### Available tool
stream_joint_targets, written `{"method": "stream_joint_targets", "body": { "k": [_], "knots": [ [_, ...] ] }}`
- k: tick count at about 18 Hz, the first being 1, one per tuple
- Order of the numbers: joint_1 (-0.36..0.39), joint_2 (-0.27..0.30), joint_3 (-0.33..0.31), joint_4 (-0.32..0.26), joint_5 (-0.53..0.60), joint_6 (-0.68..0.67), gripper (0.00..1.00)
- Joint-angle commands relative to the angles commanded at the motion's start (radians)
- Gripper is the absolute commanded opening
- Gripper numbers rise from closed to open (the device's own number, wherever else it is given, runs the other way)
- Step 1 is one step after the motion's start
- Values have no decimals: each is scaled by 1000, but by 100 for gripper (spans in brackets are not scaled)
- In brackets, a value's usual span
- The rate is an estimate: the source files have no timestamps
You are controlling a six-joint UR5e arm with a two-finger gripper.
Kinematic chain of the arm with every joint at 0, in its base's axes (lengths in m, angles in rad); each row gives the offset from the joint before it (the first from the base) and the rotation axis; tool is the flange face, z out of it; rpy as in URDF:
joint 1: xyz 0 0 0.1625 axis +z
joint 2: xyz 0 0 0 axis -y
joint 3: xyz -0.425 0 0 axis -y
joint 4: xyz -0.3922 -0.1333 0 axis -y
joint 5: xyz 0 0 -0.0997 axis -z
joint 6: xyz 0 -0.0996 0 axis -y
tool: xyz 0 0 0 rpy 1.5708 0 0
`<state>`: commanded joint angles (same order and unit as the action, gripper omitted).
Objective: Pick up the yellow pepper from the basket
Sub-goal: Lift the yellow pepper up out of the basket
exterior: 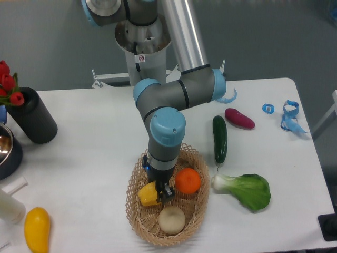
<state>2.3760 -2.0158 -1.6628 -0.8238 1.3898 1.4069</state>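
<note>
Robot arm reaching down at frame centre, claw (158,193) clamped on the yellow pepper (148,195) inside the wicker basket (138,226) at lower centre, orange (188,181) just right of it, pale round vegetable (172,220) below, white counter (95,137) underneath

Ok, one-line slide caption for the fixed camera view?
UR5e gripper reaches into the wicker basket at the yellow pepper, beside an orange.

White desk (95,137), basket (138,179), cucumber (219,138), purple eggplant (239,118), bok choy (245,189), black cylinder (32,116), yellow fruit (37,229), blue tape (288,116)
</note>
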Motion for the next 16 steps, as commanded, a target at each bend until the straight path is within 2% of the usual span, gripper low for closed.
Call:
{"method": "stream_joint_targets", "body": {
  "k": [2,5,7,10,16],
  "knots": [
    [37,32,3,5,-3,-51,40],
    [60,69,24,44,-6,-187,40],
    [91,81,70,51,-8,-279,40],
    [98,78,144,51,-9,-394,40],
    [124,80,163,51,-26,-407,40]
  ]
}}
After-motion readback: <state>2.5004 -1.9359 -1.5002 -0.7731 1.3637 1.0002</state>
